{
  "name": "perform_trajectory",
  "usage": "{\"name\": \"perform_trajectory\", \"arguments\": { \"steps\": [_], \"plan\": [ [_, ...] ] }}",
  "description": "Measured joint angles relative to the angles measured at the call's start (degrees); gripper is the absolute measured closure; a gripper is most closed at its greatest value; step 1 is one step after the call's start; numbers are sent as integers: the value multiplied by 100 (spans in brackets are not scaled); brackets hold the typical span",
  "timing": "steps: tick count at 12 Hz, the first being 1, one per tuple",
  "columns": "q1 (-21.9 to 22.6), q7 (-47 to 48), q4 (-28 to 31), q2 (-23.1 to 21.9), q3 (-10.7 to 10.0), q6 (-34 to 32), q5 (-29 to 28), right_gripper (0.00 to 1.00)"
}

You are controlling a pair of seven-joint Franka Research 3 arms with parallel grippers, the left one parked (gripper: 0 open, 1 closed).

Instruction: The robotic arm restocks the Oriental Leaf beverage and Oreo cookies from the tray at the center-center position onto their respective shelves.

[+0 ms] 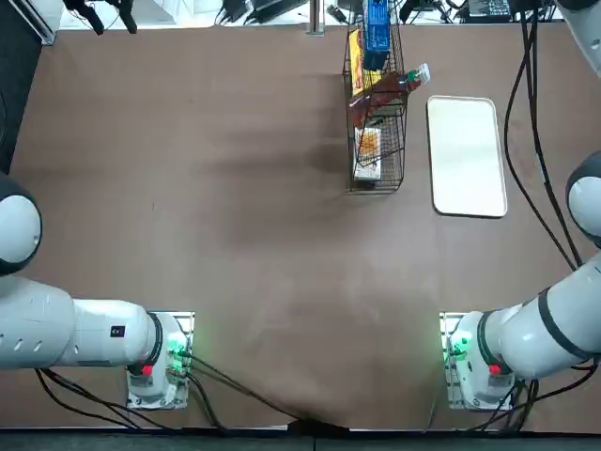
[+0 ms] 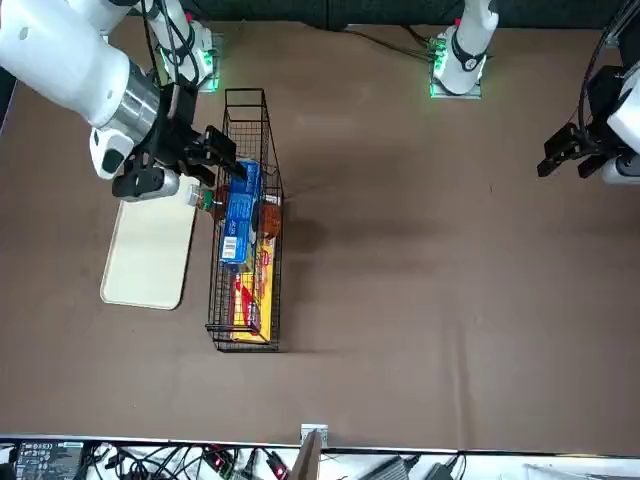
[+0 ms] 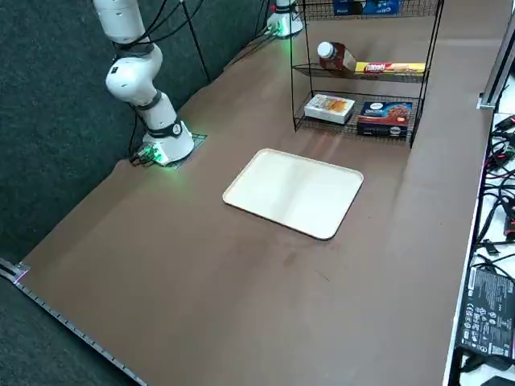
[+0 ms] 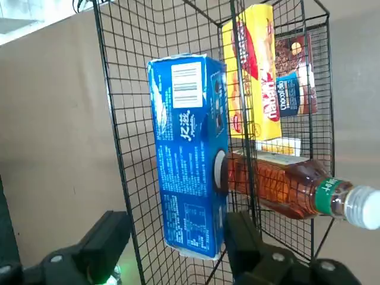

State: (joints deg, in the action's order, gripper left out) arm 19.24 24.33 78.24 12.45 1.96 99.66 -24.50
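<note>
The black wire shelves [image 1: 376,103] [image 2: 245,230] [image 3: 362,76] stand beside the white tray [image 1: 466,155] [image 2: 150,250] [image 3: 294,193], which holds nothing. The blue Oreo cookies [image 4: 190,172] [image 2: 240,215] [image 1: 377,23] lie on the top tier. On a tier below lies the Oriental Leaf beverage [image 4: 285,187] [image 1: 390,86] [image 3: 334,56], its white cap poking out toward the tray. My right gripper [image 2: 222,165] [image 4: 175,243] hovers at the rack's tray side, level with the top tier, open. Its fingers [image 4: 107,237] are off the right side of the Oreo packet, not around it.
Yellow snack packets [image 4: 255,71] [image 2: 255,300] and a chocolate cookie box [image 3: 385,117] fill other tiers, next to a small white box [image 3: 328,106]. Cables [image 1: 535,141] trail over the table beside the tray. The brown table [image 1: 207,207] stretches away to the robot's left.
</note>
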Motion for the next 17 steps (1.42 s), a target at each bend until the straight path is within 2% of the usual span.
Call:
{"name": "perform_trajectory", "arguments": {
  "steps": [3,6,9,12,13,14,17],
  "plan": [
    [-43,-25,-100,-60,-94,-185,82,0],
    [-131,-75,-152,-258,-204,-529,556,0],
    [-274,-242,-153,-496,-214,-964,1072,0],
    [-582,-877,-84,-665,-223,-1405,1426,0],
    [-698,-1101,25,-732,-228,-1442,1550,0],
    [-844,-1419,390,-902,-231,-1434,1941,0],
    [-899,-1685,1156,-1253,-231,-1044,2225,0]
  ]
}}
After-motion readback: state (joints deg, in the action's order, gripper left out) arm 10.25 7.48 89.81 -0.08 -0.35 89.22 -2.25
